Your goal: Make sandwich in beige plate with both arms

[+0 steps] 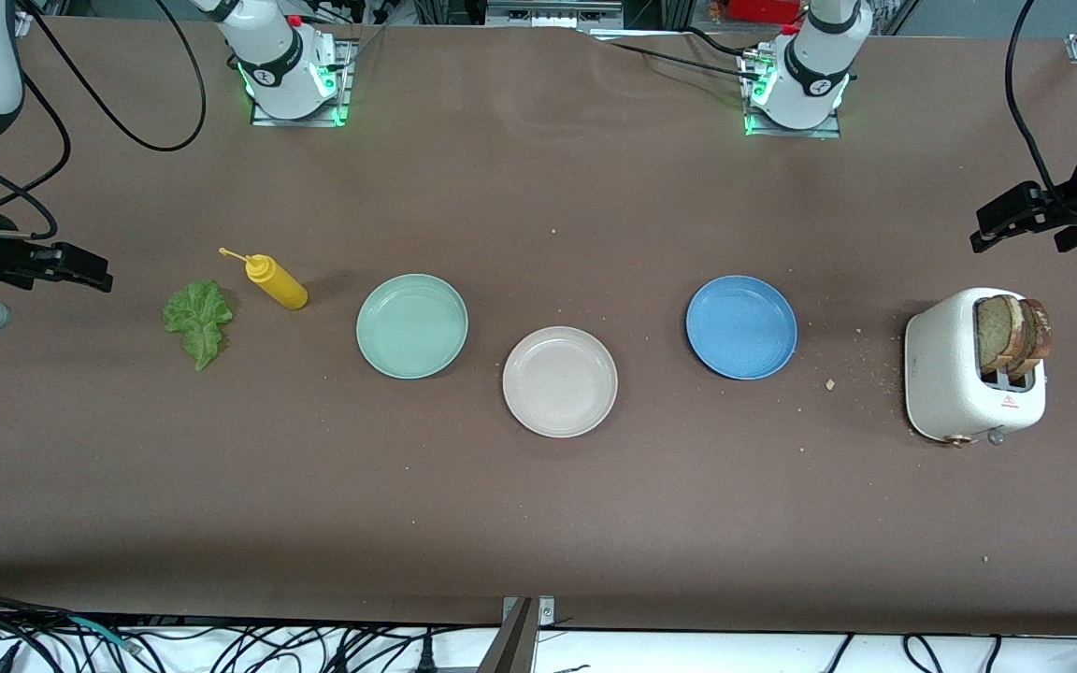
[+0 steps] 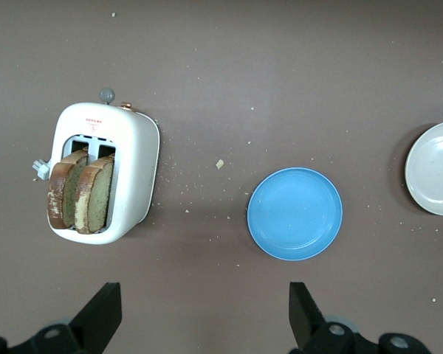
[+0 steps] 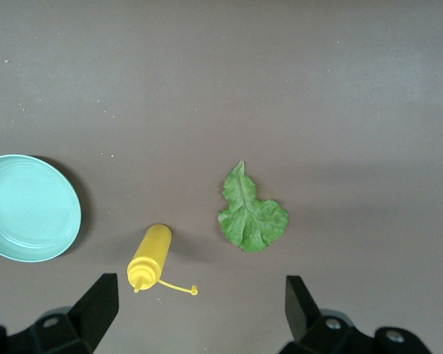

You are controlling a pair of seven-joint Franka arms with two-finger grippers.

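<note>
The beige plate (image 1: pixel 560 380) (image 2: pixel 435 168) lies bare at mid-table. Two brown bread slices (image 1: pixel 1011 336) (image 2: pixel 81 195) stand upright in the slots of a white toaster (image 1: pixel 950 374) (image 2: pixel 136 155) at the left arm's end. A green lettuce leaf (image 1: pixel 197 320) (image 3: pixel 251 214) lies flat on the table at the right arm's end. My left gripper (image 1: pixel 1015 220) (image 2: pixel 203 310) hangs open over the table by the toaster, holding nothing. My right gripper (image 1: pixel 80 266) (image 3: pixel 199 302) hangs open over the table beside the lettuce, also holding nothing.
A yellow squeeze bottle (image 1: pixel 279 282) (image 3: pixel 150 256) lies on its side between the lettuce and a mint green plate (image 1: pixel 411 325) (image 3: pixel 29 208). A blue plate (image 1: pixel 741 326) (image 2: pixel 295 214) sits between the beige plate and the toaster. Crumbs dot the table near the toaster.
</note>
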